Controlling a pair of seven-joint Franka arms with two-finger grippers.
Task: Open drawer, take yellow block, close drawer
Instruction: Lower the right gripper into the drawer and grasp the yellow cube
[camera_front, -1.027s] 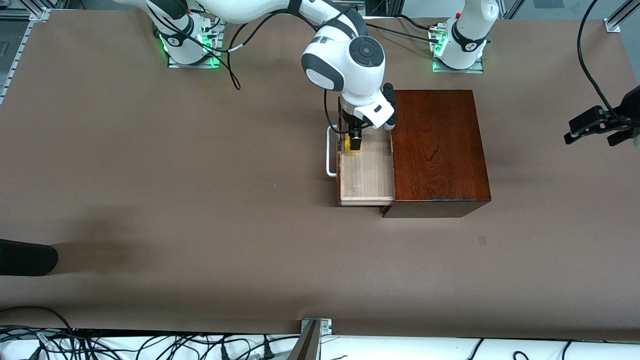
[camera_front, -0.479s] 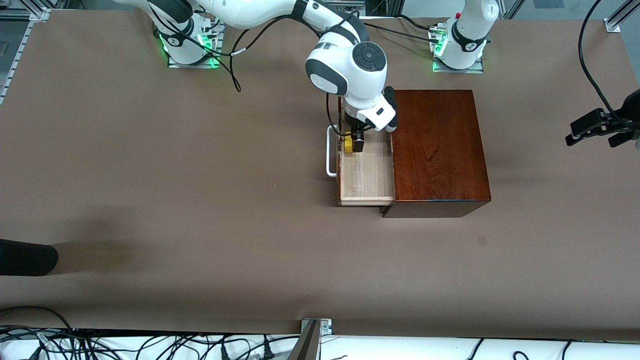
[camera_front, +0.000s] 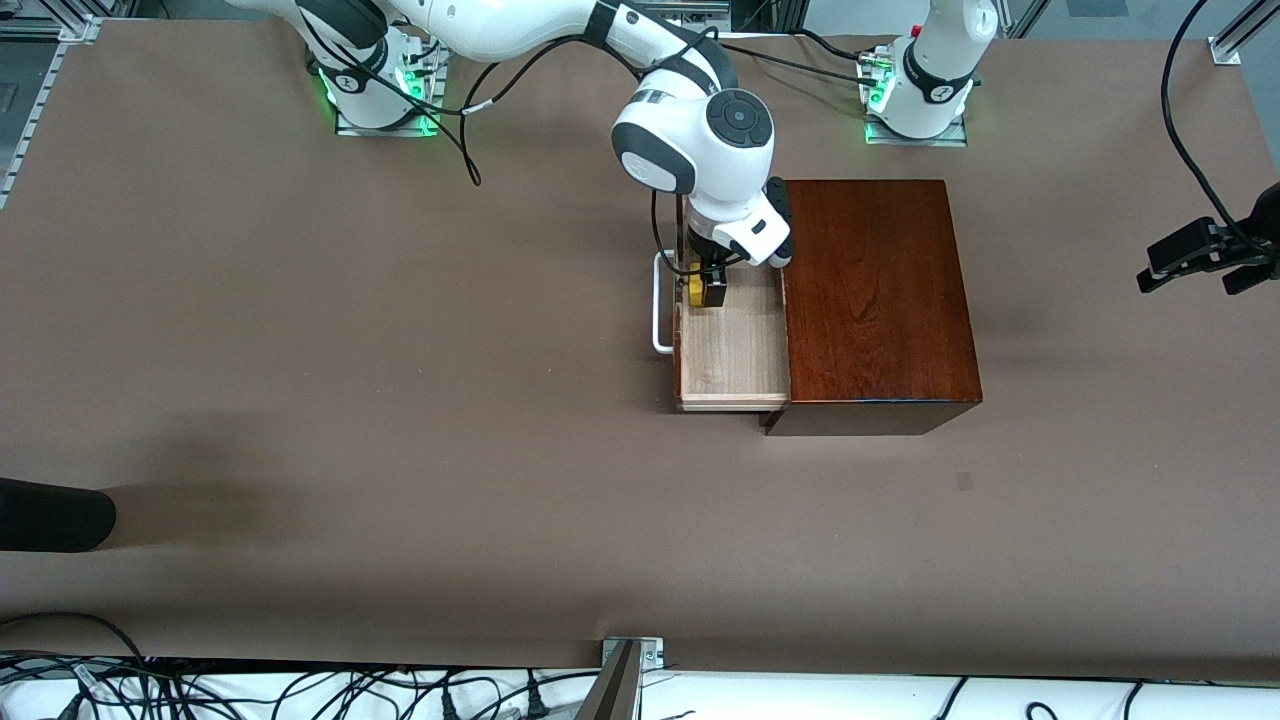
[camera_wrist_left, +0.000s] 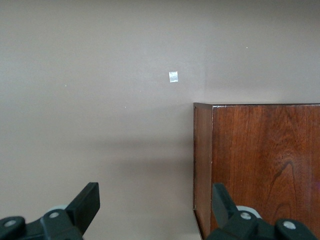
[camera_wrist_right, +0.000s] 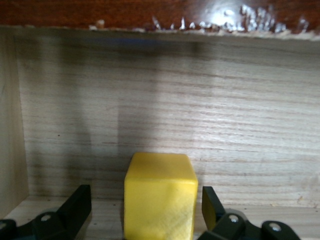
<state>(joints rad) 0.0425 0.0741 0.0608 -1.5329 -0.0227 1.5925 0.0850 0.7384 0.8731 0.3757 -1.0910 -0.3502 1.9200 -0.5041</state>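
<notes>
Reaching into the pulled-out drawer (camera_front: 733, 345), your right gripper (camera_front: 706, 287) is at the take-the-block step: its fingers (camera_wrist_right: 75, 205) stand spread on either side of the yellow block (camera_wrist_right: 160, 200), with a gap showing on both sides, so nothing is gripped yet. The block sits on the drawer's pale floor by the front panel with the white handle (camera_front: 657, 302), about midway along it. Your next move, as I judge it, is to pinch the fingers squarely on the block's two faces, then lift straight up clear of the drawer walls. Your left gripper (camera_wrist_left: 155, 210) waits, fingers spread and holding nothing, over the tabletop (camera_front: 400, 400) at its left-arm edge, beside the wooden box (camera_front: 875, 300).
</notes>
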